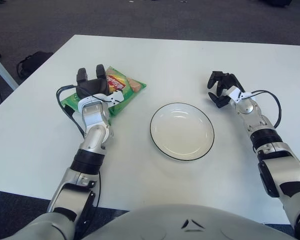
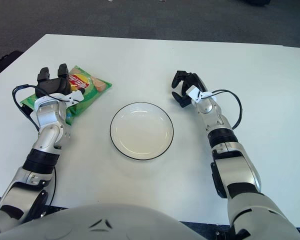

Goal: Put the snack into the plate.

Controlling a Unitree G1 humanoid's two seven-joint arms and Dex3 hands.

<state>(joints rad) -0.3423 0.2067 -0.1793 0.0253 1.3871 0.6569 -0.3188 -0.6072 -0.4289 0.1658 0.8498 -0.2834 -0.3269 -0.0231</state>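
A green snack bag [image 1: 126,86] with a yellow and red label lies flat on the white table, left of the plate. My left hand [image 1: 91,86] is over the bag's left half, palm down, its dark fingers [image 1: 81,76] spread and pointing away from me; nothing is held in them. A white plate [image 1: 182,132] with a dark rim sits bare at the table's middle. My right hand [image 1: 220,88] shows to the right of the plate, fingers curled, holding nothing.
The white table [image 1: 190,60] has its left edge [image 1: 20,95] near my left arm. A dark bag [image 1: 32,62] lies on the grey floor beyond that edge. Cables loop from both wrists.
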